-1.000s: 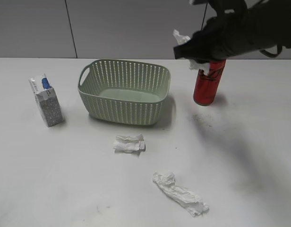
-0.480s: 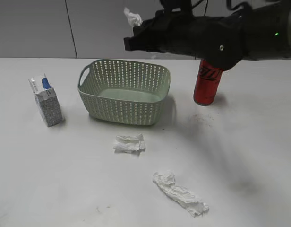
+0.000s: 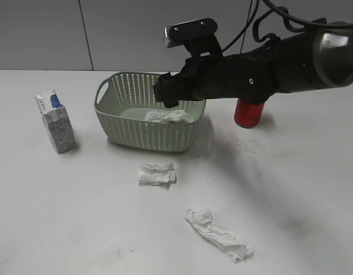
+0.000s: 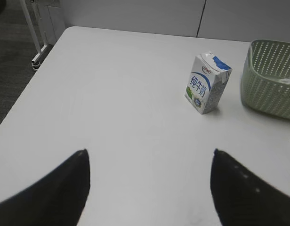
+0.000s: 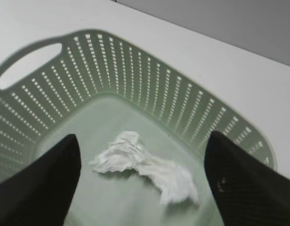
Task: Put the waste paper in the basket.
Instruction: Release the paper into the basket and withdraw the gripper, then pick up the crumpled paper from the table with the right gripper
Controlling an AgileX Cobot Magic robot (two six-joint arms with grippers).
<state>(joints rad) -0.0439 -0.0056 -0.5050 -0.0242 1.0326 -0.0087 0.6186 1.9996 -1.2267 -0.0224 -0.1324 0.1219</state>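
Observation:
The pale green basket point(image 3: 148, 134) stands at the table's middle back. One white paper wad point(image 3: 167, 116) lies on its floor; it also shows in the right wrist view point(image 5: 145, 165), free between the spread fingers. My right gripper point(image 3: 167, 97) hangs open over the basket point(image 5: 182, 113). A second wad point(image 3: 157, 174) lies on the table in front of the basket. A longer twisted wad point(image 3: 218, 234) lies nearer the front. My left gripper point(image 4: 149, 157) is open and empty over bare table, left of the basket point(image 4: 272, 80); it is not in the exterior view.
A small carton with a blue mark point(image 3: 56, 122) stands left of the basket, also in the left wrist view point(image 4: 207, 83). A red can point(image 3: 248, 113) stands right of the basket, partly behind my right arm. The table's left edge point(image 4: 27, 89) shows in the left wrist view.
My right gripper carried a wad leftward from above the red can to over the basket, came down and let go. The wad now lies inside the basket.

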